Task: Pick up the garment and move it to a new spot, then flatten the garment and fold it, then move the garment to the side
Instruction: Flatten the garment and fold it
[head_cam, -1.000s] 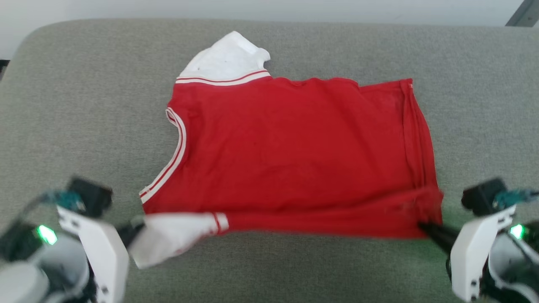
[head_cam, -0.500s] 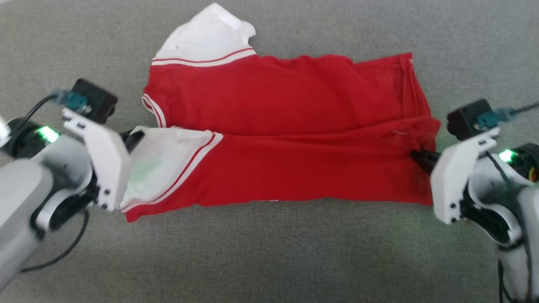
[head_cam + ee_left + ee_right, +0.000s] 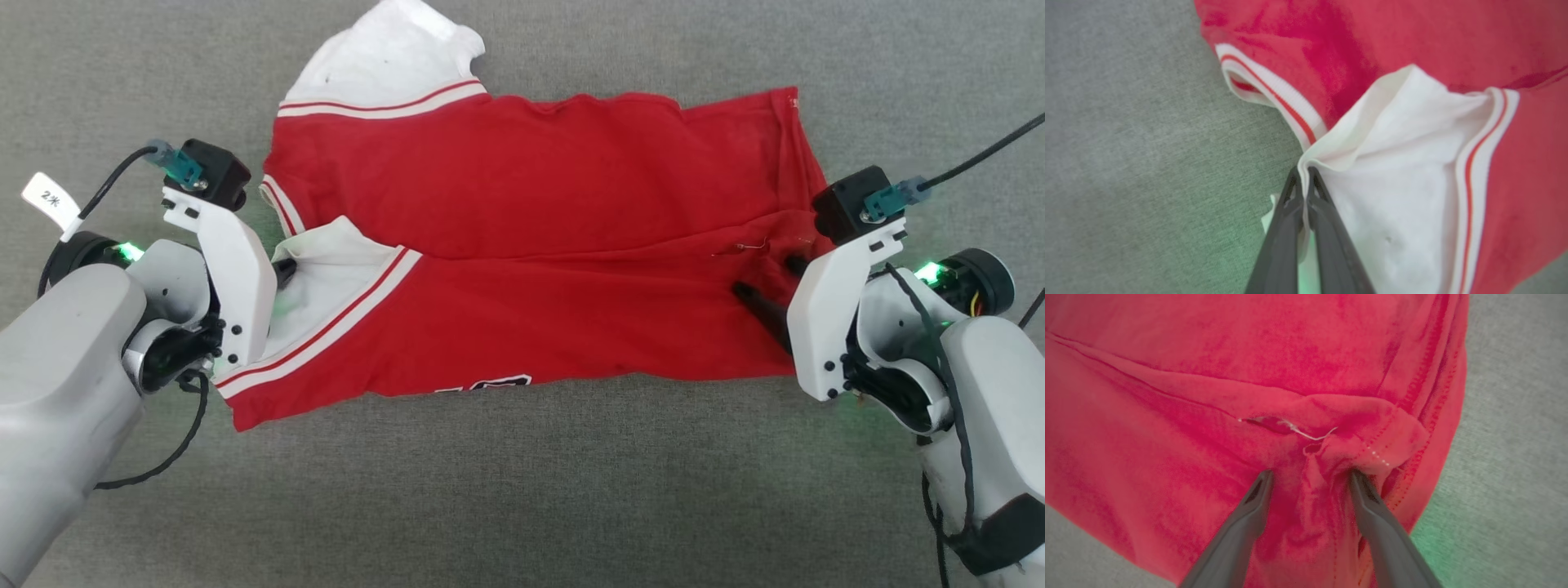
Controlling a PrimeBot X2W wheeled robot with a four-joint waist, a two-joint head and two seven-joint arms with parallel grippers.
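- Since the earlier frames, the near half of the garment [image 3: 531, 245] has been carried away from the robot and laid over the far half. The right gripper [image 3: 766, 276], clamped on the hem corner half a second ago, now has its jaws parted. The head camera has also shifted, so part of the apparent change is the view.
- Nearest: bare grey cushion [image 3: 522, 490], then the folded edge of the garment, with a strip of black-and-white lettering [image 3: 486, 384] showing beneath it.
- Left gripper [image 3: 282, 273]: fingers pressed together, pinching the edge of the near white sleeve [image 3: 326, 278]. The left wrist view confirms it, with cloth caught between the tips [image 3: 1303, 171].
- Right gripper, right wrist view [image 3: 1310, 473]: fingers spread, straddling a bunched hem corner. Cloth lies between them but is not clamped. A loose thread [image 3: 1306, 433] lies just beyond.
- Governing relation: the garment lies flat on the cushion with its long axis running left to right, spanning the gap between the grippers. The sleeve end is at the left gripper and the hem end at the right. Each gripper touches its own end, and neither is the nearer.
- Judgement: the first fold is laid. The left release is outstanding, and any further fold would close the two ends along that axis.
- Farthest: the second white sleeve [image 3: 384, 61], lying flat and uncovered.
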